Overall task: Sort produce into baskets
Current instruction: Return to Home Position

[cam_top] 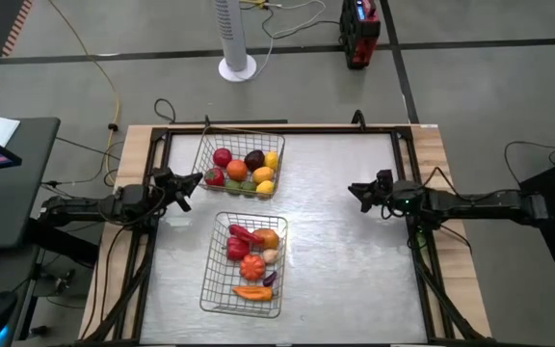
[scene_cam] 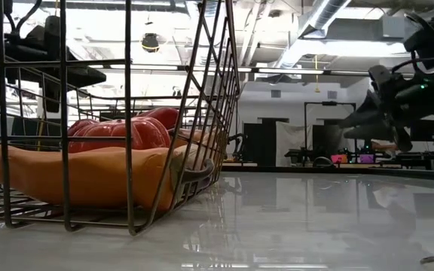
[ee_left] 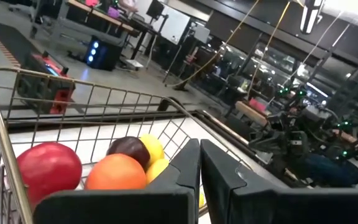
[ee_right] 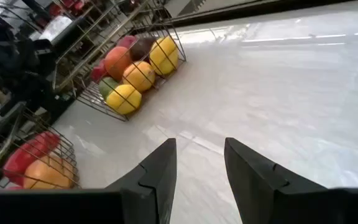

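Two silver wire baskets stand on the table. The far basket [cam_top: 239, 162] holds a red apple [ee_left: 48, 171], an orange [ee_left: 115, 173], a dark plum [ee_left: 128, 148], lemons [ee_right: 163, 55] and a green piece. The near basket [cam_top: 247, 265] holds red peppers [scene_cam: 119, 134], a long orange pepper, an orange piece and garlic. My left gripper [cam_top: 194, 180] is shut, level, close to the far basket's left side [ee_left: 200, 144]. My right gripper [cam_top: 355, 190] hovers over bare table to the right of the baskets, open, with nothing between its fingers [ee_right: 201, 144].
Bare table [cam_top: 345, 260] lies between the baskets and my right arm. Dark frame rails [cam_top: 408, 145] run along the table's edges. Beyond the far edge stand a white fan base [cam_top: 237, 67] and a red device [cam_top: 359, 34] on the floor.
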